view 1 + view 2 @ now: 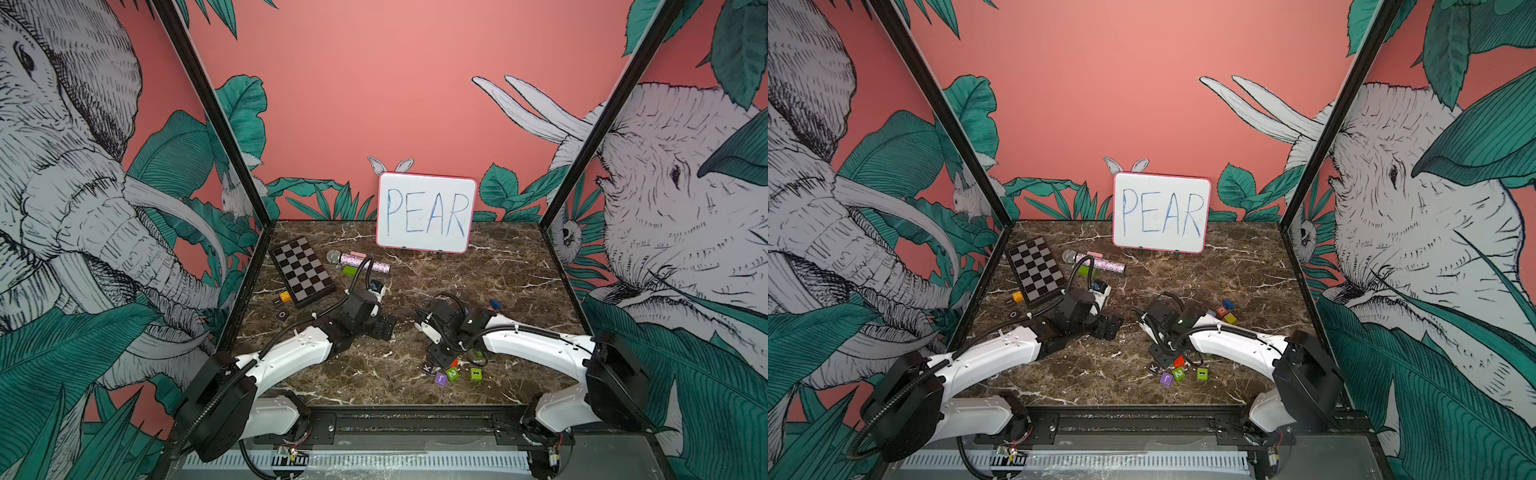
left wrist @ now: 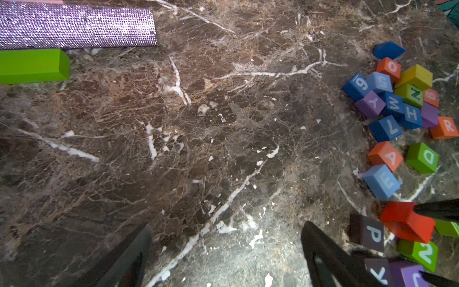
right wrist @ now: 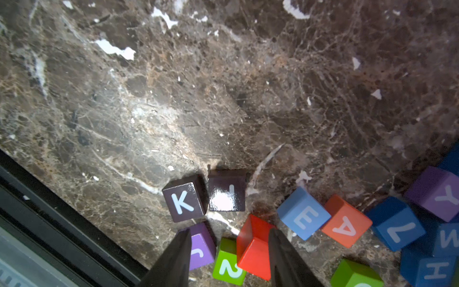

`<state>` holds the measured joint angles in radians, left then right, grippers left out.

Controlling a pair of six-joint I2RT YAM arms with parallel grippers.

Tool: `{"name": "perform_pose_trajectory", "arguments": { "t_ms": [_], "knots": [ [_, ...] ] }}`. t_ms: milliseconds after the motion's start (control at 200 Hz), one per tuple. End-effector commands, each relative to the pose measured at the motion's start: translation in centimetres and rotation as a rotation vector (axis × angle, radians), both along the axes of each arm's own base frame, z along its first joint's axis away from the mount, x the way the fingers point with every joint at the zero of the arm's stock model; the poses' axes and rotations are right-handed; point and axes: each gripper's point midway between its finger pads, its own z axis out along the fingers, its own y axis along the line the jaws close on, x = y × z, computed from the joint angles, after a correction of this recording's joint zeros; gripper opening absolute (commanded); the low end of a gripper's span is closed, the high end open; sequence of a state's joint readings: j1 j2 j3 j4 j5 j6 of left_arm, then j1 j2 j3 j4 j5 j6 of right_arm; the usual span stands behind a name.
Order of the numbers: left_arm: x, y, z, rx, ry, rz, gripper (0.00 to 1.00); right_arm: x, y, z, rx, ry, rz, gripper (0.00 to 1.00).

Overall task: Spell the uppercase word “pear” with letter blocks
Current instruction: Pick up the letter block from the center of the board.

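I am watching through the right wrist view. The right gripper [image 3: 229, 232] is hanging with its jaws partly apart, straddling a red block [image 3: 253, 248] and a green 2 [image 3: 227, 269]. One jaw is hovering above the red one, and I am seeing nothing clamped. The left gripper [image 2: 227, 227] is hovering over bare tabletop [image 2: 198, 124], jaws wide apart and empty.

I am taking the K [image 3: 183, 202] as my mark. The P [image 3: 227, 193] is sitting just beside it. The E [image 3: 303, 215] is lying near, past the P, and the A [image 3: 346, 222] is resting right against the E on the side away from the K. The R [image 2: 444, 128] is lying farthest from the K, at the edge of the pile [image 2: 395, 104].

I am judging these cubes light and stiff. Going by the glare on the P, they are glossy and likely slick. I am planning to pinch each one squarely and low down, across two opposite flat faces. For the P, that means the faces not turned toward the K.
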<state>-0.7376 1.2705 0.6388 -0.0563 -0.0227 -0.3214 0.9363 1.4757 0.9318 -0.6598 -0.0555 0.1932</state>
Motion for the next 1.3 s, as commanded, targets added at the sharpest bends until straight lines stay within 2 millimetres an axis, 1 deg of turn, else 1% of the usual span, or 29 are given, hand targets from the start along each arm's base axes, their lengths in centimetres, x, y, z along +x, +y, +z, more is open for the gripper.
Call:
{"name": "perform_pose_trajectory", "arguments": {
  "t_ms": [0,145,285,365,525,615,625,645,790,950,1085,1190,1250,1295],
  "knots": [
    [-0.4,-0.4,-0.6,-0.027,0.030,0.008,0.96,-0.4,0.2,-1.2,-0.009,0.021,0.019,0.48],
    [-0.3,-0.8,-1.1,-0.023,0.044,0.003,0.96,-0.2,0.0,-1.9,-0.046,0.019,0.033,0.45],
    [-0.3,-0.8,-1.5,-0.016,0.048,0.000,0.96,-0.3,-0.5,-2.8,-0.080,0.026,0.043,0.43],
    [-0.3,-0.8,-1.7,-0.017,0.048,0.002,0.96,-0.4,-0.8,-3.2,-0.097,0.030,0.046,0.43],
    [-0.4,-0.7,-1.9,-0.006,0.058,0.005,0.97,-0.2,-0.8,-3.6,-0.112,0.031,0.054,0.42],
    [-0.4,-0.7,-2.0,-0.001,0.060,0.002,0.97,0.0,-0.5,-3.3,-0.105,0.025,0.063,0.42],
    [-0.4,-0.7,-2.0,-0.001,0.060,0.002,0.97,-0.1,-0.6,-3.9,-0.120,0.036,0.064,0.42],
    [-0.4,-0.7,-2.0,0.000,0.060,0.001,0.97,-0.1,-0.6,-4.0,-0.127,0.039,0.066,0.42],
    [-0.3,-0.7,-2.3,0.006,0.064,0.000,0.98,0.4,-0.6,-3.8,-0.138,0.020,0.073,0.42],
    [-0.1,-0.9,-2.5,0.002,0.065,0.004,0.98,1.7,-0.7,-3.8,-0.144,0.014,0.069,0.42],
    [-0.1,-1.1,-2.8,-0.001,0.076,0.005,0.98,2.7,-0.3,-3.5,-0.132,0.006,0.080,0.42],
    [-0.2,-1.1,-3.3,0.006,0.085,0.004,0.98,2.9,0.3,-3.4,-0.102,0.015,0.092,0.42],
    [-0.2,-1.0,-3.5,0.010,0.087,0.003,0.98,3.2,0.3,-3.5,-0.090,0.020,0.088,0.40],
    [-0.2,-1.0,-3.7,0.013,0.088,0.002,0.98,3.4,0.4,-3.5,-0.081,0.028,0.085,0.36]
  ]
}}
